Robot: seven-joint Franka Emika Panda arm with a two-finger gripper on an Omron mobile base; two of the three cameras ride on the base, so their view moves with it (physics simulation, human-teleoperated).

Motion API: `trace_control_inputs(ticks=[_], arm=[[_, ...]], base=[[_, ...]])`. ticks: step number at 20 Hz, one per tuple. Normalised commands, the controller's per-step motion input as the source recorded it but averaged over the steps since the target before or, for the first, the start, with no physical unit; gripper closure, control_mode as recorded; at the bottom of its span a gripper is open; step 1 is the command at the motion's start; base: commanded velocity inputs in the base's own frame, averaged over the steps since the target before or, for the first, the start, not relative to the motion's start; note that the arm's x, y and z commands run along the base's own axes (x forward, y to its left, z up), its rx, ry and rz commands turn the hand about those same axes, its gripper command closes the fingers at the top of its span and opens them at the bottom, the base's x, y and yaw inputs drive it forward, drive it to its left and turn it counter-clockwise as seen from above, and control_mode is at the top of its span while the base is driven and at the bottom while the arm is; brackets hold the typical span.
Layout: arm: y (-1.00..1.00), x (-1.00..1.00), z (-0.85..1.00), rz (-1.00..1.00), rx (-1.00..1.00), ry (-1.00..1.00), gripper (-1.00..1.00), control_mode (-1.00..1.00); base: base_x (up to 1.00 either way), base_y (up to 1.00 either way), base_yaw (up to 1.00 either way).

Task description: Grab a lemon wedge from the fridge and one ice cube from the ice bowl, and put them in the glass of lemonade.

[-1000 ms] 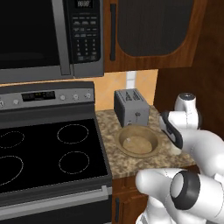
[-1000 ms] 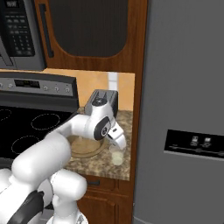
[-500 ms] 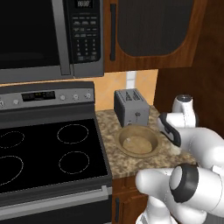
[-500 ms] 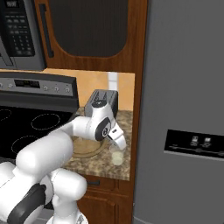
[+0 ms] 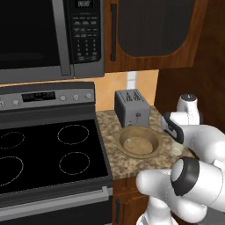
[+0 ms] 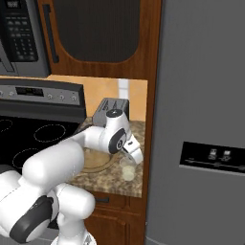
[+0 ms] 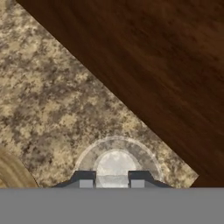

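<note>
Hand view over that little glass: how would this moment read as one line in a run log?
gripper: above glass of lemonade, fingertips slightly apart | held item: clear ice cube | ice bowl: beside toaster | fridge: closed

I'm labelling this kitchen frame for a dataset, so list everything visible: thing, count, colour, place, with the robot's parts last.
Ice bowl: one, tan-brown, on the counter in front of the toaster.
Glass of lemonade: one, clear with pale liquid, on the counter to the right of the bowl, directly under the gripper.
Fridge: one, grey, right of the counter, with a black dispenser panel.
Toaster: one, grey, at the back of the counter.
Counter: one, speckled brown granite, between stove and fridge.
Stove: one, black glass top, left of the counter.
Microwave: one, black and steel, above the stove.
Upper cabinet: one, dark wood, above the counter.
Gripper: one, dark fingertips a little apart, over the glass; a clear ice cube between them.
</note>
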Motion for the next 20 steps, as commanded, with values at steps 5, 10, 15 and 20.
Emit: trace_control_inputs(ticks=[5,10,15,20], arm=[[0.0,0.0,0.0,0.0,0.0,0.0,-1.0,-1.0],[0.02,-0.2,0.0,0.0,0.0,0.0,-1.0,-1.0],[0.34,-0.56,0.0,0.07,0.0,-0.03,-1.0,-1.0],[0.4,-0.4,0.01,0.1,0.0,-0.04,-1.0,-1.0]], base=[[0.0,0.0,0.0],[0.0,0.0,0.0],[0.0,0.0,0.0],[0.0,0.0,0.0]])
